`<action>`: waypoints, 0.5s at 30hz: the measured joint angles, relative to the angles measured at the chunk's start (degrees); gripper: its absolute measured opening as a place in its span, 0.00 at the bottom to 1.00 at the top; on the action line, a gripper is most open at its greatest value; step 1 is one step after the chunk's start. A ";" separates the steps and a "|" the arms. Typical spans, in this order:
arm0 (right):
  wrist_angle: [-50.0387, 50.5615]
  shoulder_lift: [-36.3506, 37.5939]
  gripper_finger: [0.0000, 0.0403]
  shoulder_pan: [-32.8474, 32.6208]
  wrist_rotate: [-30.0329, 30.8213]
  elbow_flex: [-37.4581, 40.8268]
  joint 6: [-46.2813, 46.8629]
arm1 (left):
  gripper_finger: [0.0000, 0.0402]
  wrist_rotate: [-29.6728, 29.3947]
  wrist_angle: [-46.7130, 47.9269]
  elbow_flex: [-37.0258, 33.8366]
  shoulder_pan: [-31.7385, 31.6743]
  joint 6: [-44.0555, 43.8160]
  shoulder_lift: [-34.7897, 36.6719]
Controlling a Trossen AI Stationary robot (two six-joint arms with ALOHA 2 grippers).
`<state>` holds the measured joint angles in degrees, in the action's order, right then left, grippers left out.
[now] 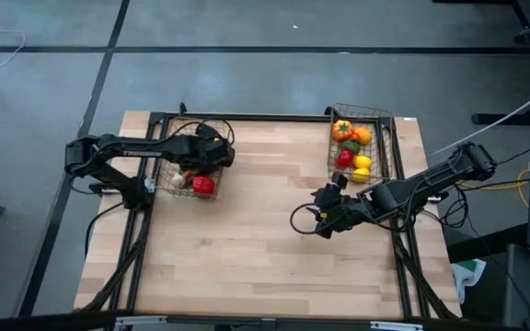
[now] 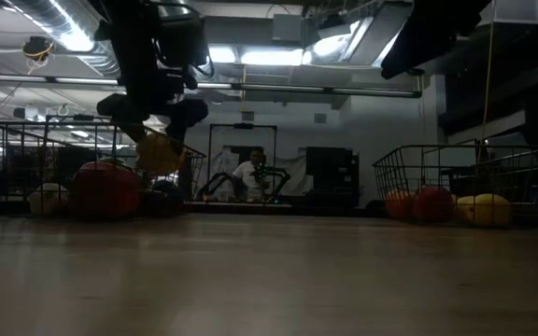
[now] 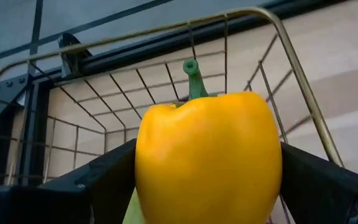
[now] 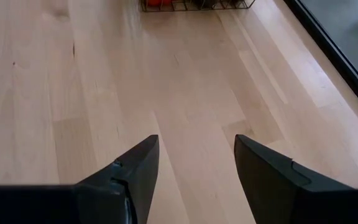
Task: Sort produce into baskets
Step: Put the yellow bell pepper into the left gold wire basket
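Left gripper (image 1: 212, 154) sits over the left basket (image 1: 168, 184), at the far left part of the table (image 1: 265, 239). Its wrist view shows a yellow pepper (image 3: 209, 158) between the two dark fingers (image 3: 107, 180), one finger at each flank of the pepper, green stem up. The fingers stand wide, about the pepper's width; whether they press on the skin or have just parted from it cannot be told. Beyond the pepper are the basket's wire wall and rim. In the low view the pepper (image 2: 160, 149) hangs under the gripper, above the basket floor, clear of the pieces lying below.

Under and beside the left fingers, inside the left basket: a red pepper (image 1: 203, 185) on the side nearer the table's middle, a pale round piece (image 1: 180, 180) next to it. The low view shows the same red piece (image 2: 106, 189) and a pale one (image 2: 49, 198) resting on the floor of the basket.

Right gripper (image 1: 322, 223) hovers high over bare table, just near of the right basket (image 1: 385, 147). Its fingers (image 4: 132, 171) are partly open with nothing between them, only wood. Ahead of the fingertips, well apart, the left basket's edge shows.

Right basket contents: orange pepper (image 1: 342, 130), a second orange piece (image 1: 362, 136), a green piece (image 1: 351, 146), a red piece (image 1: 344, 158), two yellow pieces (image 1: 362, 167).
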<state>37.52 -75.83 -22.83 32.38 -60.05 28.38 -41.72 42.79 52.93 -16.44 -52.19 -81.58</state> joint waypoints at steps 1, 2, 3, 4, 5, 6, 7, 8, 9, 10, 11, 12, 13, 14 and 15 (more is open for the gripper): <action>-0.01 0.00 0.52 0.00 -0.02 0.00 0.00 | 0.84 -0.02 -0.11 0.00 -0.33 0.32 0.00; 0.02 0.00 0.52 0.00 0.00 0.00 0.00 | 0.84 -0.06 -0.29 0.00 -0.70 0.63 0.00; 0.02 0.00 0.52 0.00 0.00 0.00 0.02 | 0.84 -0.08 -0.39 0.00 -1.07 0.88 0.00; 0.01 0.00 0.52 0.00 -0.02 0.00 0.02 | 0.84 -0.06 -0.40 0.00 -1.32 0.90 0.00; 0.02 0.00 0.52 0.00 0.00 0.00 0.01 | 0.84 -0.06 -0.40 0.00 -1.49 0.90 0.00; 0.02 0.00 0.52 0.00 0.00 0.00 0.02 | 0.84 -0.08 -0.36 0.00 -1.65 0.92 0.00; 0.02 0.00 0.52 0.00 -0.01 0.00 0.02 | 0.84 -0.08 -0.31 0.00 -1.84 1.09 0.00; 0.04 0.00 0.52 0.00 0.00 0.00 0.02 | 0.84 -0.08 -0.21 0.00 -1.92 1.40 0.00; 0.04 -0.02 0.52 0.00 -0.02 0.00 0.02 | 0.84 -0.04 -0.22 0.00 -2.00 1.65 0.00; 0.04 0.00 0.52 0.00 -0.02 0.00 0.02 | 0.84 -0.05 -0.23 0.00 -2.04 1.73 0.00; 0.10 -0.01 0.52 0.00 -0.13 0.00 -0.08 | 0.84 -0.06 -0.22 0.00 -2.04 1.71 0.00; 0.17 0.00 0.52 -0.02 -0.47 0.00 -0.38 | 0.84 -0.06 -0.23 0.00 -2.04 1.69 0.00; 0.27 0.24 0.52 -0.02 -0.72 0.02 -0.85 | 0.84 -0.05 -0.23 0.00 -2.04 1.71 0.00; 0.52 0.78 0.52 -0.02 -1.72 0.04 -1.89 | 0.84 -0.04 -0.23 0.00 -2.04 1.69 0.00; 0.53 1.60 0.52 -0.02 -2.89 0.04 -3.01 | 0.84 -0.06 -0.23 0.00 -2.04 1.69 0.00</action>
<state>38.05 -74.23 -22.85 29.49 -60.01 25.38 -41.78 42.57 52.93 -18.48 -50.50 -81.58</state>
